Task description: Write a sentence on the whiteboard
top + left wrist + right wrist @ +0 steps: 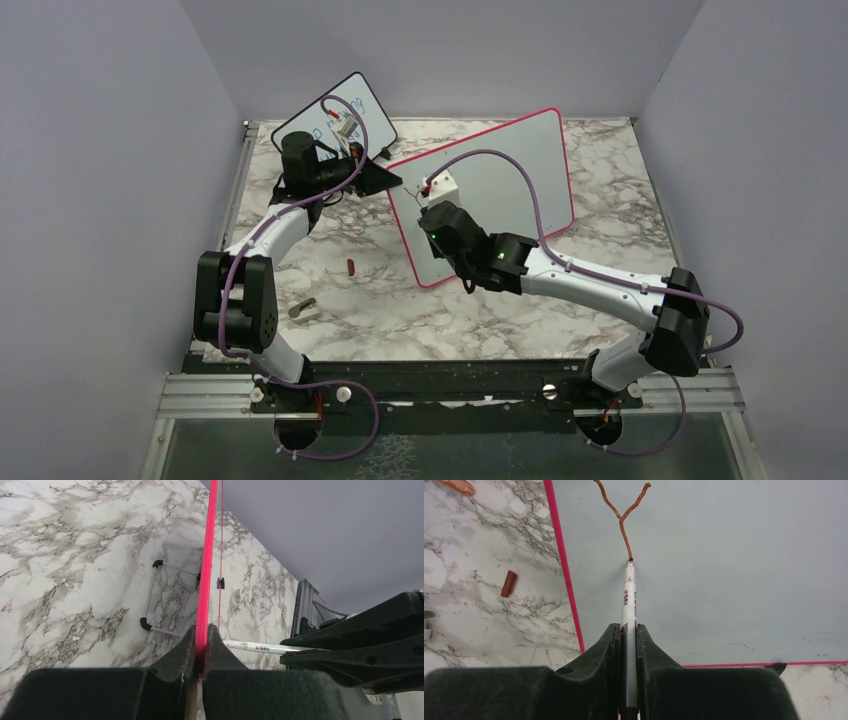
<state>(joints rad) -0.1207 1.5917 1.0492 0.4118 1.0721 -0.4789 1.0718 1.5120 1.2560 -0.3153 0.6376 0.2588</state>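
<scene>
Barely begun: the first letter goes on the board

Top view: the board (485,200) stands tilted at mid-bench, nearer the far edge of the bench (600,330), with its lower corner turned toward the near edge. The left gripper (201,636) is clamped on the board's red frame at its left side, seen edge-on from the left wrist. The right gripper (629,630) is closed around a marker (628,597). The marker's tip rests on the white surface at the foot of the sentence (623,515), so far a single brownish-red Y close to the left frame. A cap (509,583) lies on the bench just left of the board. A small board (358,108) with blue writing stands behind the left arm, toward the far-left corner.

Suggested technique, judged from these views:
- **Bracing:** the left clamp should hold firm, since a propped board is likely to rock or slide under tip pressure.
- **Pressure:** press only enough to leave ink. The wobble in the Y's arms suggests the tip drags.
- **Between letters:** lift the tip clear, shift right, then set down again, or a stray line will join the letters.
- **Layout:** most of the sentence is unwritten, so letters should be modest and run parallel to the lower frame.
- **Tool angle:** the marker sits straight between the fingers. Twisting the wrist could lever it loose.
</scene>
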